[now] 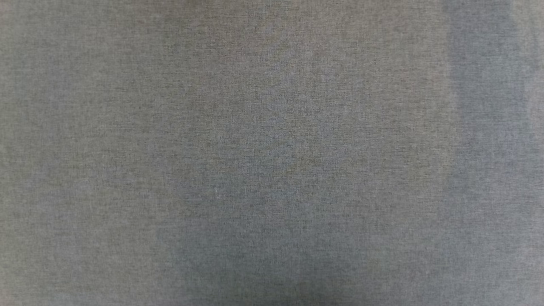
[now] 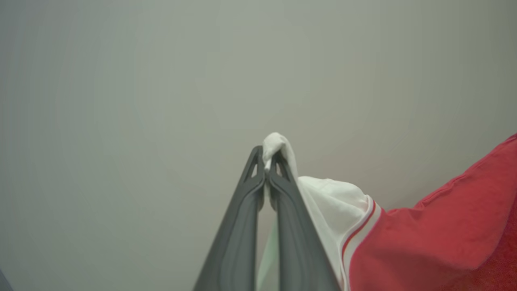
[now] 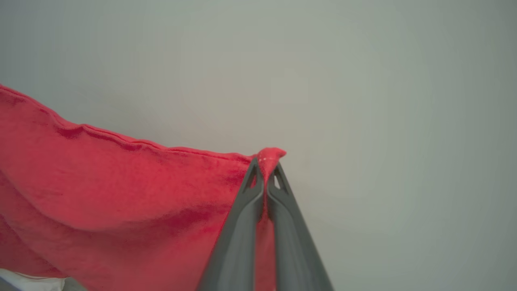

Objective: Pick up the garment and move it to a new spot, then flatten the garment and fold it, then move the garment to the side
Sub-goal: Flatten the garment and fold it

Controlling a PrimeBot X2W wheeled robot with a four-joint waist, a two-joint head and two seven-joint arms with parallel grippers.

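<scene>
In the left wrist view my left gripper (image 2: pixel 266 161) is shut on a white fold of the garment (image 2: pixel 436 238), whose white sleeve with striped trim and red body hang to the right of the fingers. In the right wrist view my right gripper (image 3: pixel 265 167) is shut on a red corner of the garment (image 3: pixel 121 194), and the red cloth stretches away to the left with its hem on top. Both grippers hold the cloth up against a plain pale background.
The head view looks close onto a grey woven surface (image 1: pixel 272 153) with faint darker bands. A bit of white cloth (image 3: pixel 28 281) lies at the bottom left corner of the right wrist view.
</scene>
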